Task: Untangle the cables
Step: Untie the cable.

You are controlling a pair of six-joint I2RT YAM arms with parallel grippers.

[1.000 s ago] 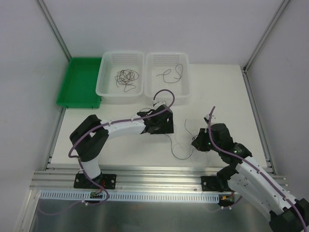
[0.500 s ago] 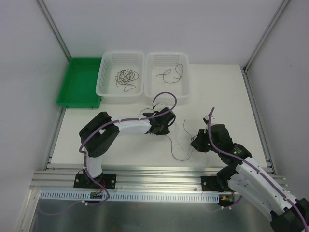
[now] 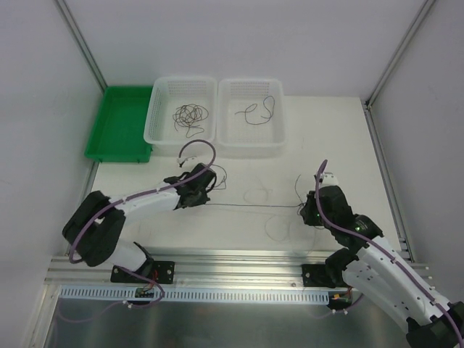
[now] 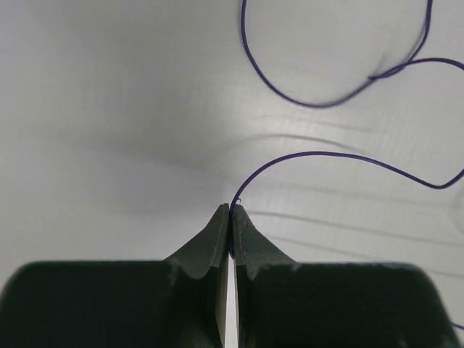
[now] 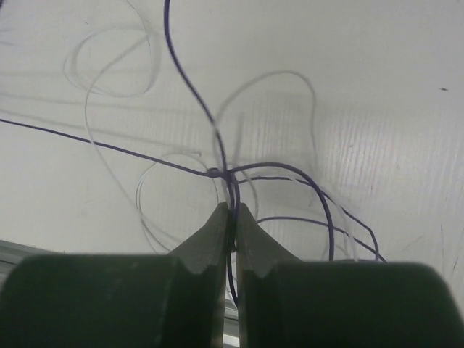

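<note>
left claw: we see it clenched, tips pinched partway along a dark cable, low over the bench.
right claw: clenched as well, grasping dark strands just below a small knot where several strands cross.
between the claws: in the top view the dark cable runs in a near-straight line across the bench from one claw to the other.
whitish cable: loose loops on the bench, around the knot and near the right claw.
left basket: we see a small tangle of dark cables inside.
right basket: one curled cable inside.
green tray: just beside the left basket.
</note>
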